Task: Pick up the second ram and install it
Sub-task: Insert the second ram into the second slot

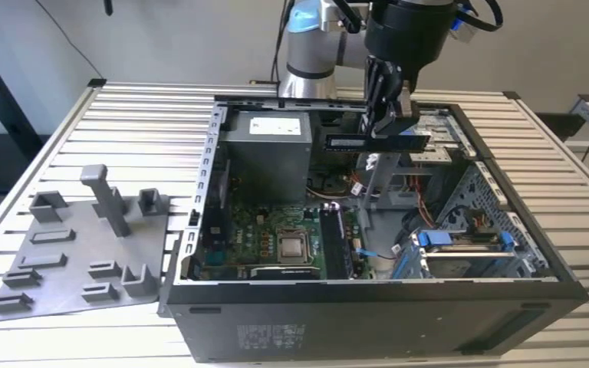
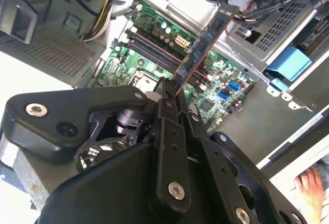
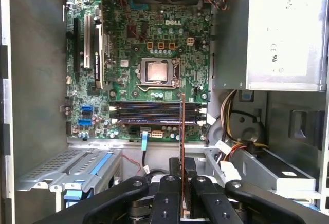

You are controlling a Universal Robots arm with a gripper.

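1. In the exterior view, the robot arm (image 1: 310,46) reaches down over an open computer case (image 1: 376,314) that lies on a slatted surface (image 1: 141,107). The claw (image 1: 389,132) is closed on the second ram (image 1: 351,142) and pinches it near its middle. The second ram hangs in the air over the far part of the case. It lies level and stands on its thin edge, just to the exterior view's right of the gray power box (image 1: 269,146). It is above the green board (image 1: 264,222) and does not touch it. A gray tray (image 1: 70,261) with posts lies on the surface at the exterior view's left of the case, well apart from the claw.

2. In the second wrist view, the black claw (image 2: 169,98) squeezes the second ram (image 2: 205,39) from both sides. The stick pokes out of the claw over the green board (image 2: 149,54). A blue part (image 2: 290,62) sits inside the case. A person's hand (image 2: 311,183) shows outside the case.

3. In the first wrist view, the second ram (image 3: 182,131) is seen from its edge, as a thin line coming out of the closed claw (image 3: 182,183). It crosses in front of the long dark slots (image 3: 154,112) on the green board (image 3: 128,29). A square chip socket (image 3: 157,71) sits near the slots. The power box (image 3: 282,34) is on one side of the board and a drive cage (image 3: 97,165) with blue parts is on the other.
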